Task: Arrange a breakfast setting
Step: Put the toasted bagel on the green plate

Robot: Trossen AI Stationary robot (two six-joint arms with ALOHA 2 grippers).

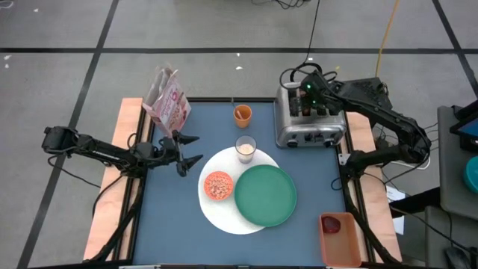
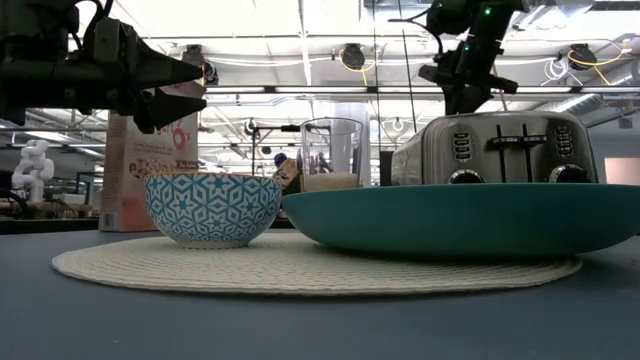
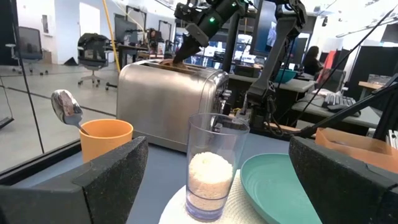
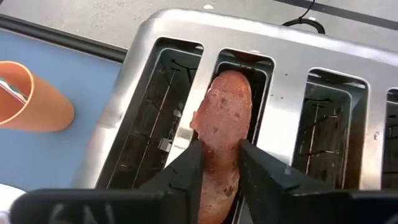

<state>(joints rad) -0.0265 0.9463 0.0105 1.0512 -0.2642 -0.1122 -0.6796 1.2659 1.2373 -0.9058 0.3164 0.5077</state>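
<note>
My right gripper (image 1: 306, 96) stands above the silver toaster (image 1: 310, 123), shut on a brown bagel piece (image 4: 225, 118) that stands on edge in the toaster's second slot. My left gripper (image 1: 193, 149) hovers open and empty above the table's left part, next to the pink cereal box (image 1: 168, 103), its fingers pointing toward the milk glass (image 3: 208, 168). The glass, the patterned cereal bowl (image 1: 218, 185) and the green plate (image 1: 266, 196) rest on the large white placemat (image 1: 224, 218). A spoon (image 3: 65, 109) stands in the orange cup (image 1: 242, 113). My right gripper pinches the bagel piece's two flat faces (image 4: 219, 146) between its two fingers (image 4: 186, 168), which come from above pointing down. The bagel piece stands on edge along the slot, its lower part inside the slot (image 4: 239, 62).
An orange tray (image 1: 340, 240) at the table's near right corner holds a dark red fruit (image 1: 331, 223). The cereal box stands at the far left. Bare blue table lies in front of the white placemat and to its left.
</note>
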